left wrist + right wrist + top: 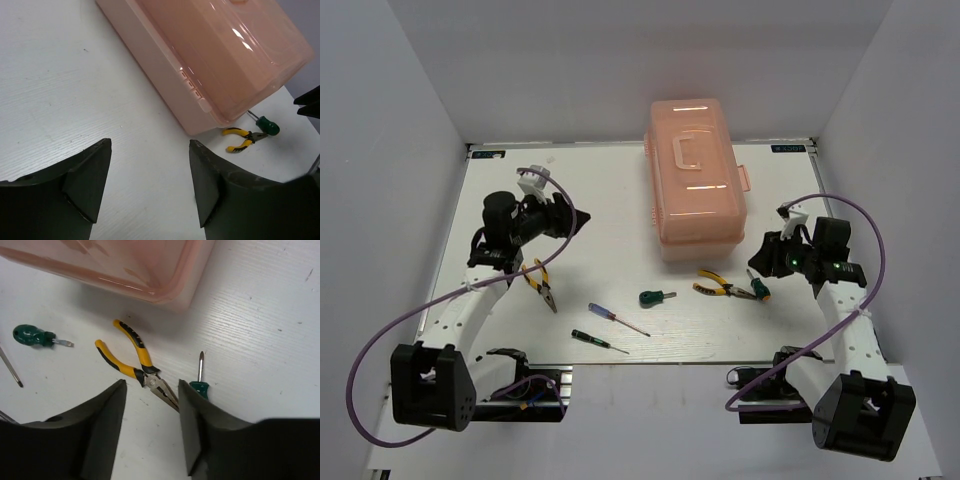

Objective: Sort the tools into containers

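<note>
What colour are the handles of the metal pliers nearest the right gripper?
Yellow and black; right wrist view shows the pliers best.

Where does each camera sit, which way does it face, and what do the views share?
Top external: above and behind, looking down on the table; the left arm and right arm show.
Left wrist: looks between the open fingers of the left gripper at the toolbox.
Right wrist: looks down between the open fingers of the right gripper at pliers and a green driver.
Shared: toolbox and those pliers, in all three.
</note>
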Available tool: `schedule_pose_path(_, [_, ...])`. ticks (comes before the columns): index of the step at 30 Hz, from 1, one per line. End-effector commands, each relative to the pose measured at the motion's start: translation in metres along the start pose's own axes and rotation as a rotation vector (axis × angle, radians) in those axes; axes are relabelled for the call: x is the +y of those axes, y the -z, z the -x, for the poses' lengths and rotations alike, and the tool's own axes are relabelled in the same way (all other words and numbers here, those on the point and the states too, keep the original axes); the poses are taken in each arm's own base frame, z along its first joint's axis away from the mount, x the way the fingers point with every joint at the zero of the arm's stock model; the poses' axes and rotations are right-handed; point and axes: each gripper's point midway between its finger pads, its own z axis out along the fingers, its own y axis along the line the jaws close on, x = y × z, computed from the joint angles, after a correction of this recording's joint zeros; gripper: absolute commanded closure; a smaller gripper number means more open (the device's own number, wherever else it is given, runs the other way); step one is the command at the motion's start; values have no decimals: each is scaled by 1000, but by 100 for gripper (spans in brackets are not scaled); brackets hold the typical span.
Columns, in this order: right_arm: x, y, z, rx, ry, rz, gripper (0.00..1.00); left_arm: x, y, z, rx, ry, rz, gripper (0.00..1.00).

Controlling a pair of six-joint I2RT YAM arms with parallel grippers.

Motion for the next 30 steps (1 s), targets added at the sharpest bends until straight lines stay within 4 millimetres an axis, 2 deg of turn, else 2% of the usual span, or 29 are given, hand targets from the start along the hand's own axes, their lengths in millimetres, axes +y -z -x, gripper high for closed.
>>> schedule_pose_path(1, [6, 5, 10, -37, 68, 21, 44, -8, -4, 0, 11, -9, -52, 24])
schedule_pose_path(3, [8, 10, 19, -57, 74, 20, 31, -6, -9, -3, 30, 26, -57, 21])
schedule_pose_path(4, [9, 12, 24, -68, 69, 18, 29, -9, -11, 1, 24, 30, -71, 21])
schedule_pose_path(7, [11, 18, 43, -117, 48, 2, 28, -9, -16, 4, 18, 62, -84, 21])
schedule_pose_path(8, [11, 19, 49, -133, 49, 0, 28, -15, -17, 18, -11, 54, -103, 21])
schedule_pose_path(9, [12, 24, 64, -164, 67, -4, 28, -13, -20, 16, -7, 72, -102, 21])
schedule_pose_path(11, [14, 25, 74, -177, 46, 4, 29, -16, -22, 29, -30, 74, -111, 26])
schedule_pose_path(12, [15, 30, 90, -200, 57, 4, 32, -15, -24, 29, -33, 86, -112, 40])
schedule_pose_path(14, [16, 29, 98, -197, 26, 21, 39, -16, -29, 34, -41, 91, -114, 63])
schedule_pose_path(16, [21, 33, 123, -227, 34, 47, 46, -10, -37, 27, -15, 119, -105, 81])
schedule_pose_path(17, [21, 30, 134, -232, 10, 70, 53, -9, -39, 22, 0, 141, -110, 81])
schedule_pose_path(18, [27, 28, 141, -237, 15, 99, 54, -8, -44, 19, 7, 159, -127, 81])
schedule_pose_path(21, [38, 26, 175, -257, 16, 146, 63, -12, -48, 13, 21, 197, -167, 58])
schedule_pose_path(22, [38, 20, 173, -242, 7, 150, 64, -14, -47, 13, 25, 206, -175, 51])
schedule_pose_path(23, [43, 24, 192, -266, 21, 155, 66, -15, -49, 11, 30, 203, -193, 44])
schedule_pose_path(24, [36, 14, 193, -245, -7, 137, 70, -17, -48, 11, 36, 218, -203, 41])
schedule_pose_path(25, [44, 11, 208, -255, 11, 154, 74, -20, -48, 12, 34, 221, -214, 39])
schedule_pose_path(26, [40, 7, 219, -263, 8, 134, 78, -20, -48, 12, 26, 225, -218, 39])
schedule_pose_path(27, [36, 3, 218, -253, -6, 126, 79, -22, -46, 15, 19, 219, -221, 37])
schedule_pose_path(28, [52, -10, 223, -234, 10, 163, 82, -21, -46, 12, 20, 220, -220, 37])
schedule_pose_path(29, [50, -15, 234, -240, 11, 145, 83, -23, -44, 14, 14, 214, -223, 36])
schedule_pose_path(30, [62, -24, 242, -232, 13, 170, 83, -23, -44, 14, 14, 214, -223, 36])
